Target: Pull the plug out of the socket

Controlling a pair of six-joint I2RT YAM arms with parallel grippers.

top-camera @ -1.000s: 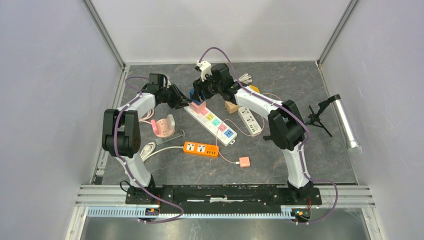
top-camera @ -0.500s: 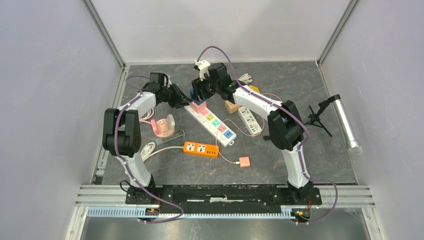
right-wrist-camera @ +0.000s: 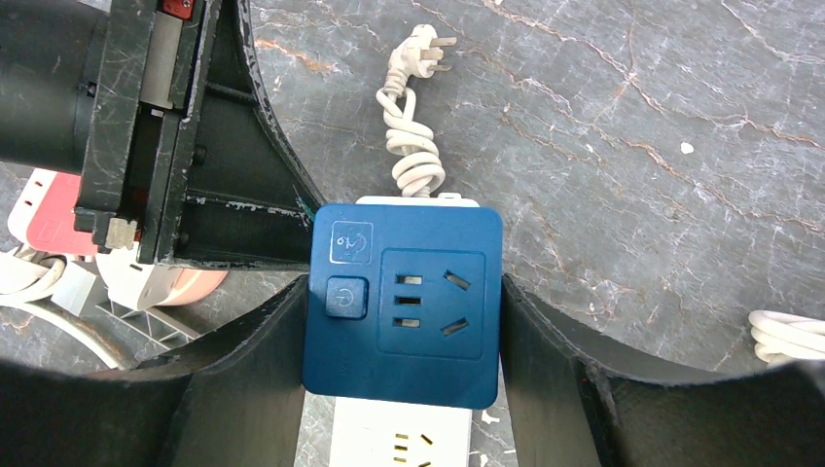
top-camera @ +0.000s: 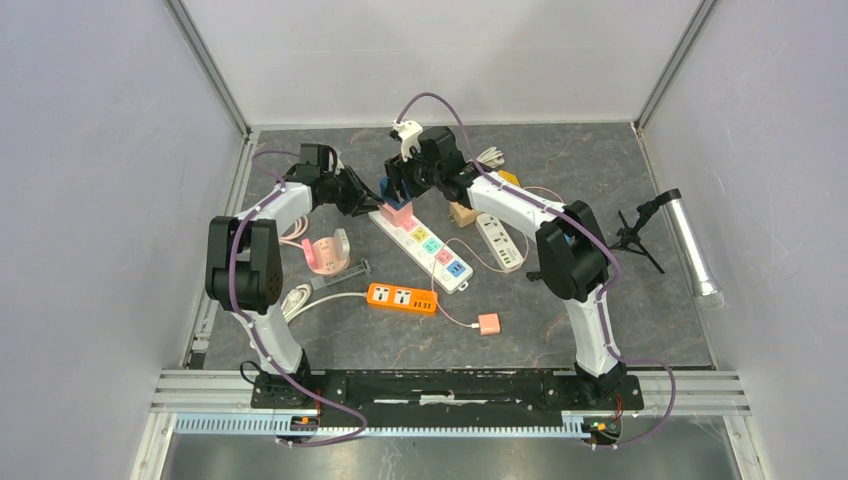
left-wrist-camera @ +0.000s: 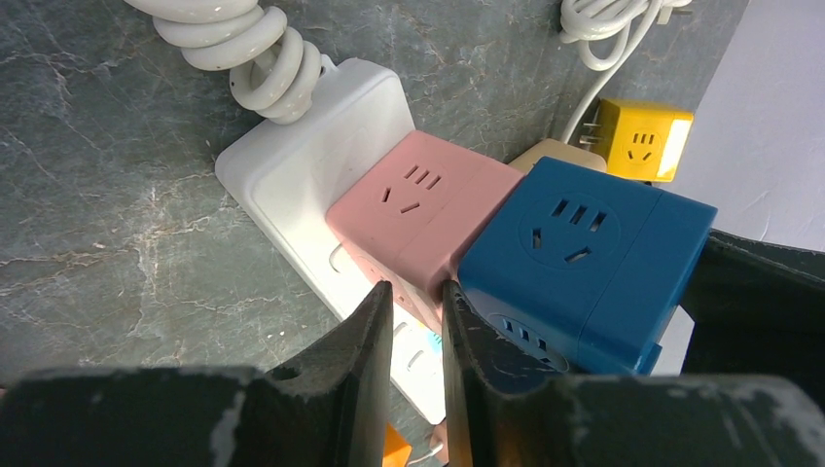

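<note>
- Blue cube plug (right-wrist-camera: 402,292) — rigid, light, smooth plastic, likely slippery; sits over white power strip (left-wrist-camera: 292,185), far centre.
- Right gripper (right-wrist-camera: 404,316) clamps its flat sides, the best hold.
- Left gripper (left-wrist-camera: 416,321) slightly open beside pink cube (left-wrist-camera: 418,209).

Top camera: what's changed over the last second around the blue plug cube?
Barely anything. The right gripper, clamped on the blue cube adapter, has barely moved. The left gripper, almost shut beside the pink cube, the white power strip and everything else stayed put.
</note>
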